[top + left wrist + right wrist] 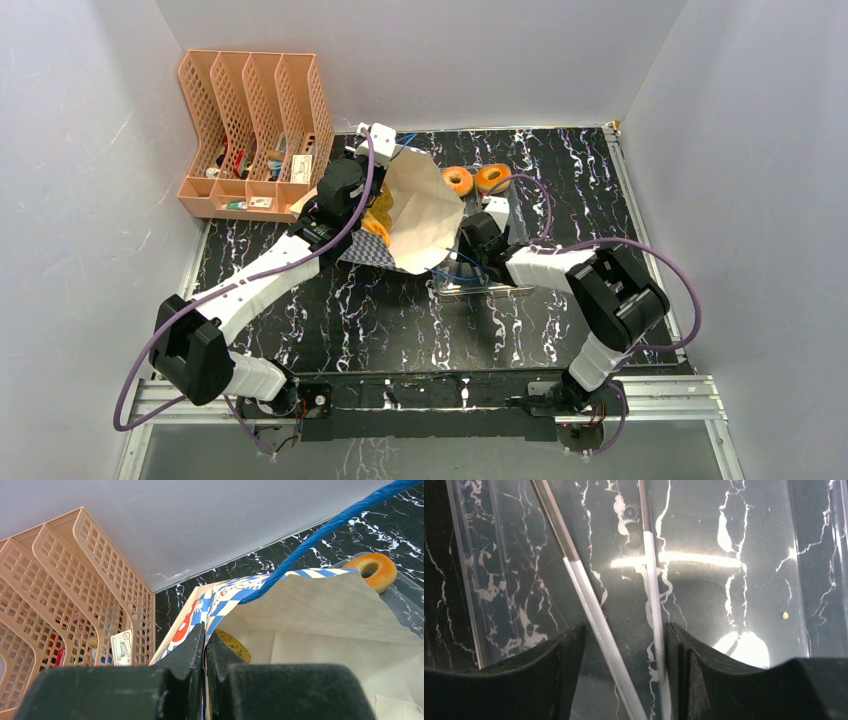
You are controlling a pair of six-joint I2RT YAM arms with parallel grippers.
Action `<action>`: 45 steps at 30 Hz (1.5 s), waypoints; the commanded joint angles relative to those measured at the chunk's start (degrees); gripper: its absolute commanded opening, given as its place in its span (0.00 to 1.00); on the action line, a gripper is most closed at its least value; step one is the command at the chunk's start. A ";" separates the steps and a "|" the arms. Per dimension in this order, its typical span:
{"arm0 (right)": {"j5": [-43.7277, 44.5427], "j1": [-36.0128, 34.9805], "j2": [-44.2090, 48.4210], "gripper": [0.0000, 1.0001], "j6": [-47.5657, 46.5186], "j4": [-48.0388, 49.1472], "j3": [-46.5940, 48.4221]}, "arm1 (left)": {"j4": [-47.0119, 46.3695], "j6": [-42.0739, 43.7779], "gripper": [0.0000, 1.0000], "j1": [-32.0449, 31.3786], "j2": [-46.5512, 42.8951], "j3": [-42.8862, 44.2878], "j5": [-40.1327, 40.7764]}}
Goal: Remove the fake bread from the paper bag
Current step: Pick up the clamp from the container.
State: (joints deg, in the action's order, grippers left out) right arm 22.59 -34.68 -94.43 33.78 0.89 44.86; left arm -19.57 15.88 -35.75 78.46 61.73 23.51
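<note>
The paper bag (pixel 425 215) lies tilted open at mid-table, its white inside facing up. My left gripper (pixel 205 635) is shut on its checkered rim, under the blue cord handle (pixel 325 530). A yellow-brown piece of fake bread (pixel 235 645) shows inside the bag, and orange pieces (pixel 377 222) show at its mouth. Two glazed rings (pixel 458 181) (pixel 492 178) lie outside, just beyond the bag. My right gripper (pixel 624 635) is open low over the clear tray (pixel 724 580), straddling the metal tongs (pixel 589 595). One tong arm touches the right finger; the other stands apart from the left finger.
A peach mesh file organizer (pixel 255 130) with small items stands at the back left, close to the left wrist. The clear plastic tray (pixel 510 215) lies right of the bag. Grey walls close in the table on three sides.
</note>
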 commanded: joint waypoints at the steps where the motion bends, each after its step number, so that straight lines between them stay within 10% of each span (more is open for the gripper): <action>1: 3.82 -0.52 -2.94 0.50 -1.78 2.06 3.46 | -1.91 0.23 0.00 0.37 -0.41 0.14 0.49; 8: 2.86 -0.57 0.18 0.38 -0.99 1.82 2.97 | -2.04 0.16 0.00 0.59 -0.32 0.10 0.43; 45: -18.42 7.15 14.23 0.40 10.77 -3.93 -1.84 | -0.83 -0.50 0.00 1.08 -2.77 -0.30 -0.11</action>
State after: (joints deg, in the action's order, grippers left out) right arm 7.01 -28.32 -82.81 42.00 -6.66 43.66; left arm -19.27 15.81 -35.20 78.43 61.73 23.33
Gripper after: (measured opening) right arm 0.410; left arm 0.017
